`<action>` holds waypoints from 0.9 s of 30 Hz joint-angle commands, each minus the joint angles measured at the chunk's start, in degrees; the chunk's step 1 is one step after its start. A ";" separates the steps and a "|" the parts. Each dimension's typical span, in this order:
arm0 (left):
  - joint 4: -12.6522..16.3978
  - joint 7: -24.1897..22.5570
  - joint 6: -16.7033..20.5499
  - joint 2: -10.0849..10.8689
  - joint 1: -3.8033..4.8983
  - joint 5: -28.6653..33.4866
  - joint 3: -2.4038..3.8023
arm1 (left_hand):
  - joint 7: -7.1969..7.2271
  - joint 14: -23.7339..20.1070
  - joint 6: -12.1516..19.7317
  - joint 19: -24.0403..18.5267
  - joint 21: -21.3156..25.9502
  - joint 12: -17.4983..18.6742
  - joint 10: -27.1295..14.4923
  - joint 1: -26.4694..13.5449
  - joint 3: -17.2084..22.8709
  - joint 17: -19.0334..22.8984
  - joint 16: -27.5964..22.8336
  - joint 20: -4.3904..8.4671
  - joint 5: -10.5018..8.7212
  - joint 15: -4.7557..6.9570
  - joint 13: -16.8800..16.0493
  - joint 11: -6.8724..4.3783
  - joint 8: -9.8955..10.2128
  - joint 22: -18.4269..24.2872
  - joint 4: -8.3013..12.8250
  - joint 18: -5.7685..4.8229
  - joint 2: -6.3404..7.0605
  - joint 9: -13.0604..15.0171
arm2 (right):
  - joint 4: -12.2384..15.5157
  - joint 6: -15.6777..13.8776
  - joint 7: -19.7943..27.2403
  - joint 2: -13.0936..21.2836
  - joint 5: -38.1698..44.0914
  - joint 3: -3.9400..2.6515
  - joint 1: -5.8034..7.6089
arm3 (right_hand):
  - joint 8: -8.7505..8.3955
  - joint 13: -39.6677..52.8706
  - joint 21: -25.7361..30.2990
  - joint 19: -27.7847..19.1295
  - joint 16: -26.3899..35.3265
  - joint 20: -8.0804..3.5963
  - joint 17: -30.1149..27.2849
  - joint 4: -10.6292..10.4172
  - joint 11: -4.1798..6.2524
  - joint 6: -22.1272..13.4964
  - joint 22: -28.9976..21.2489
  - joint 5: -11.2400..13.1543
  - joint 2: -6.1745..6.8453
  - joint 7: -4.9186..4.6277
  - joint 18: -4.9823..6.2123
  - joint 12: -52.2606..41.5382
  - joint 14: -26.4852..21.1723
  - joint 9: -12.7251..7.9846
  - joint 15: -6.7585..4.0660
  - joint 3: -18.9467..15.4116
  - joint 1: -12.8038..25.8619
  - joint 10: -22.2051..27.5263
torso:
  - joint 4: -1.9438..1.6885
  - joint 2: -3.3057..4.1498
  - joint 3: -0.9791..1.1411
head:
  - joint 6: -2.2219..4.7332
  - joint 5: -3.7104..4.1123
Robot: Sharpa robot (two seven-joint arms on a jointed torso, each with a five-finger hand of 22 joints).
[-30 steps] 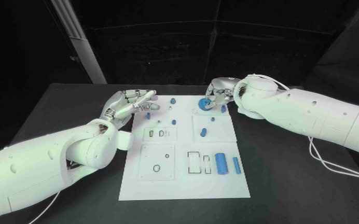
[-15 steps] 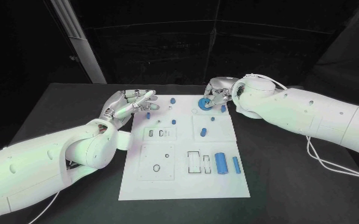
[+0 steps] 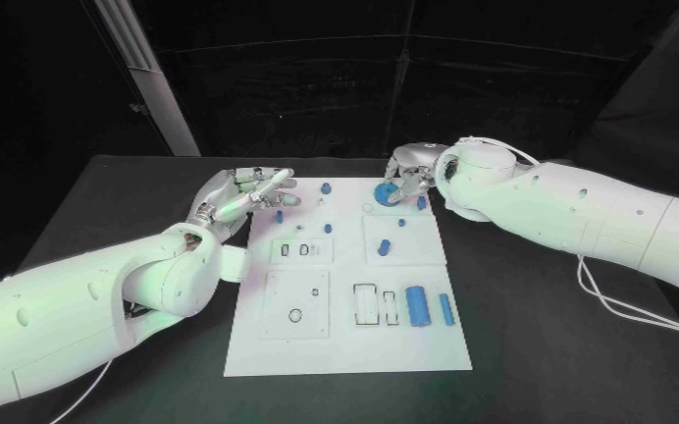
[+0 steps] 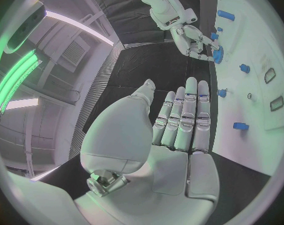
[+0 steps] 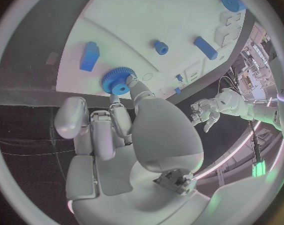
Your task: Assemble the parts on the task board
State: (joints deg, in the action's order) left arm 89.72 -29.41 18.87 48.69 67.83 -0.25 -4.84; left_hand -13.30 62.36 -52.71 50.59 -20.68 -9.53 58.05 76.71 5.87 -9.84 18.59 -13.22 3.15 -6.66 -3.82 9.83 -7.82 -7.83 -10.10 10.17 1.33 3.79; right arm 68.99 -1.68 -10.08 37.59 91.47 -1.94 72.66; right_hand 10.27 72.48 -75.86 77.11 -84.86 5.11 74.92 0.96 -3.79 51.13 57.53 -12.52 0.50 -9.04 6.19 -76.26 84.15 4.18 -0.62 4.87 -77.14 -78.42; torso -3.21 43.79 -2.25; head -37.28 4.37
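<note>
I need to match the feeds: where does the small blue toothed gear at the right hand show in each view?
Head view: the blue toothed gear sits at the white task board's far edge, at the right hand's fingertips.
Left wrist view: the gear lies beyond the left hand, under the other hand.
Right wrist view: the gear is just past the fingertips.
Shared landmark: the board.

Black table [image 3: 128, 198] carries the white task board [image 3: 339, 345].

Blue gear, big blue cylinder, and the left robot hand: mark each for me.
blue gear [image 5: 118, 81]: right wrist view, on its toothed face.
big blue cylinder [image 3: 419, 306]: head view, middle of its body.
left robot hand [image 4: 179, 122]: left wrist view, on the straightened fingers.
</note>
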 commanded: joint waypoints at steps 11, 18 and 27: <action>0.05 0.17 -0.94 0.03 0.06 -0.46 -0.01 | -0.08 0.11 0.14 0.35 0.04 0.24 -0.22 -0.07 0.13 -0.05 -0.03 0.04 -0.11 -0.09 0.02 0.10 0.29 0.05 0.33 0.34 -0.65 0.02 | -0.43 -2.34 -0.72 -0.27 0.94 0.16 -0.24 | 1.26 1.29 -0.92 0.62 -0.39 -0.20 4.03 -0.49 0.75 3.96 1.13 -0.15 -3.01 0.95 -0.55 -0.98 3.68 0.12 -0.63 3.91 0.27 -1.03 | -0.01 -0.02 -0.04 | -0.12 -0.04; 0.12 0.13 -0.92 0.12 0.07 -0.46 -0.01 | -0.08 0.11 0.14 0.35 0.04 0.24 -0.22 -0.07 0.13 -0.05 -0.03 0.04 -0.11 -0.09 0.02 0.10 0.29 0.05 0.33 0.34 -0.65 0.02 | 0.95 -8.69 0.04 -0.05 1.54 0.15 -0.27 | 1.22 2.09 -1.58 1.14 -0.56 -0.70 4.44 0.12 1.28 6.07 2.44 -0.09 -3.18 1.57 -0.78 -1.47 3.77 0.11 -1.11 6.28 0.19 -1.60 | -0.07 -0.02 -0.06 | -0.07 -0.10; 0.23 0.14 -0.75 0.26 0.08 -0.45 -0.01 | -0.06 0.10 0.12 0.37 0.07 0.26 -0.19 -0.08 0.15 -0.09 -0.04 0.04 -0.11 -0.08 0.01 0.09 0.32 0.09 0.35 0.35 -0.76 0.02 | 6.39 -13.32 -3.08 0.99 1.66 0.13 -0.25 | 0.14 2.21 -1.84 1.29 -0.65 -0.83 4.70 -0.36 1.28 6.42 2.87 -0.09 -1.93 1.52 -0.87 -1.38 3.82 -0.14 -1.17 7.42 2.17 -1.69 | 0.02 0.02 -0.09 | 0.97 -0.70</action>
State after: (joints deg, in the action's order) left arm 89.80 -29.29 18.80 48.93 67.83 -0.25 -4.86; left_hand -13.30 62.35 -52.72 50.59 -20.68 -9.53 58.05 76.49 5.87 -9.88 18.59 -13.22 3.15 -6.65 -3.82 9.83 -7.82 -7.83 -10.10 10.17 1.11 3.79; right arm 74.64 -10.85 -11.27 38.59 92.56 -1.78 72.26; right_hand 10.62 74.68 -77.61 78.03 -85.31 4.19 74.91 1.10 -2.35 54.28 60.32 -12.46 -1.49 -8.87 6.20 -77.66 83.94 3.57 -1.46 11.55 -75.77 -79.86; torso -3.26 43.79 -2.32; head -36.55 3.87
